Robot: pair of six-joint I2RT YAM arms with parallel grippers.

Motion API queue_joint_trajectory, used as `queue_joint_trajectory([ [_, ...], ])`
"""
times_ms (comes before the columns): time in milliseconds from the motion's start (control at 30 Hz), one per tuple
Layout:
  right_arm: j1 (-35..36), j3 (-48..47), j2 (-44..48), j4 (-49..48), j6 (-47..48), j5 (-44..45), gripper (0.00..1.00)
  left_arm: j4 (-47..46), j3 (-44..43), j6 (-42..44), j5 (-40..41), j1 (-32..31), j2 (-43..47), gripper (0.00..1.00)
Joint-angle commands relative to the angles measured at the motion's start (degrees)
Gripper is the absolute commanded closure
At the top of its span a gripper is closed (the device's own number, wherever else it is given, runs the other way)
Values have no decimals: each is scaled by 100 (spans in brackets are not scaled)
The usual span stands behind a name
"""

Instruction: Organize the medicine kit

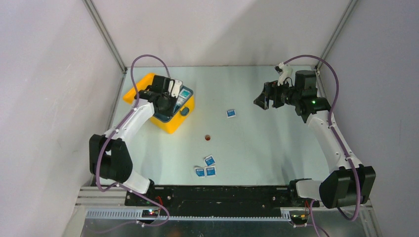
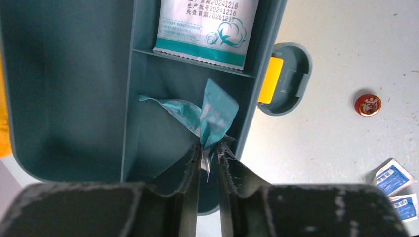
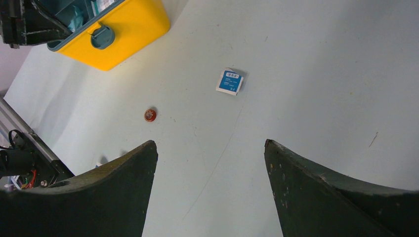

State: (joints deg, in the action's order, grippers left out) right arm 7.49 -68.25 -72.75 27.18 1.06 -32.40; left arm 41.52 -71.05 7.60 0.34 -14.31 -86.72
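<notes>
Four blue sachets [image 1: 210, 160] scattered, red cap [image 1: 207, 138] between (left fingers [image 2: 184, 177] pinching teal wrapper [image 2: 213, 112])

Two white-and-black machines, the left arm [image 1: 129, 123] and the right arm [image 1: 332, 136], each trailing a purple cable [image 1: 148, 58].
Smooth white shells run between chunky black joint housings [image 1: 111, 160], the biggest near each base. The cables loop loose off the links. A small green light [image 1: 313, 102] glows on the right arm's black wrist. The jaws are dark and wedge-shaped, their edges scuffed and scratched pale.
</notes>
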Motion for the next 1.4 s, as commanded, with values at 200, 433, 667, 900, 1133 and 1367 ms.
queue_joint_trajectory([
  [200, -33, -4, 31, -43, 43, -64, 17, 156, -220, 142, -57, 60, -52, 60],
  [433, -39, -9, 101, -32, 61, -43, 17, 422, -743, 219, 362, 64, 623, 46],
  [667, -40, -4, 110, -79, 44, -35, 17, 656, -799, 255, -353, -174, 1065, 41],
  [900, -63, -5, 130, -82, 57, -44, 17, 647, -328, 727, -756, -1752, 554, 40],
  [1133, -115, 54, 248, -62, 90, -27, 17, 482, -311, 634, -678, -2354, -826, 36],
  [1367, -176, 145, 284, -125, 70, -75, 16, -303, -361, 28, -225, -2469, -1660, 36],
])
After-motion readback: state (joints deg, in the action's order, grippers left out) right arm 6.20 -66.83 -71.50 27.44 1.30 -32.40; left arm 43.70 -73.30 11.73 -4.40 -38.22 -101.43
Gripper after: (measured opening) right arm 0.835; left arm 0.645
